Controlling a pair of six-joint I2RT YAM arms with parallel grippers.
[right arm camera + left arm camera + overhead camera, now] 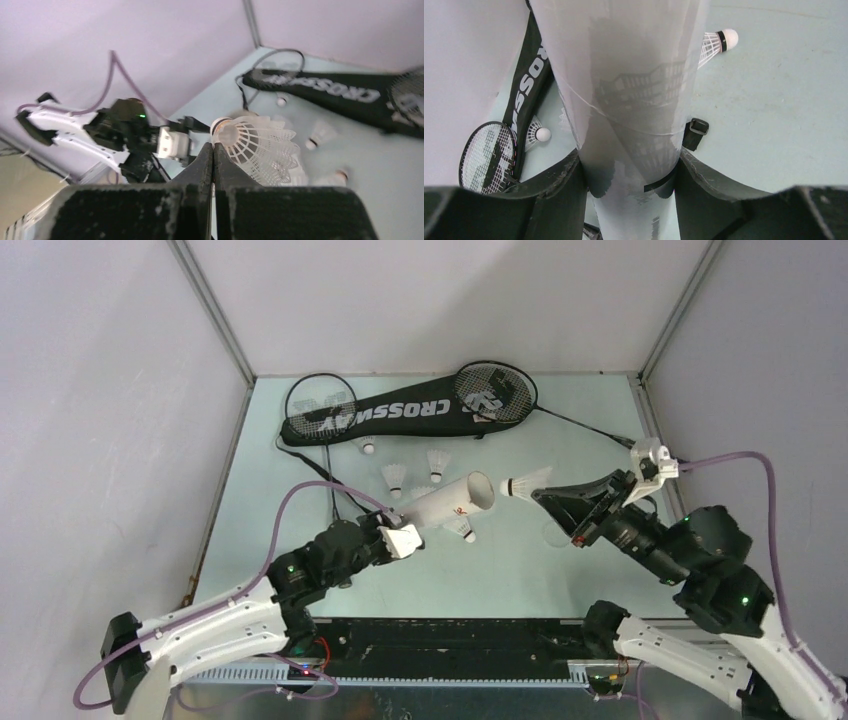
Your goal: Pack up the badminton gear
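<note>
While the left fingers (558, 192) clamp the long white tube (634, 90) on both flanks at a middling spread, the tube lies tilted, its open mouth pointing away from them toward the other arm. Opposite, the right fingers (201, 170) are pressed together with no visible gap. A white shuttlecock (257, 147) sits at their tips, clear of the worktop (560, 570), cork end facing the tube mouth and just short of it. The grip appears to be on the edge of the feather skirt, but the wrist view is blurred there.

Of the loose shuttlecocks (394, 478), three lie beyond the left fingers, between the tube and the black CROSSWAY bag (400, 415). A fourth lies just beside the tube on its near side. The bag lies flat, well beyond both sets of fingers. One racket (320, 405) has its head at the bag's left end. The second racket (495, 390) has its head on the right end, with its shaft running out beyond the right fingers.
</note>
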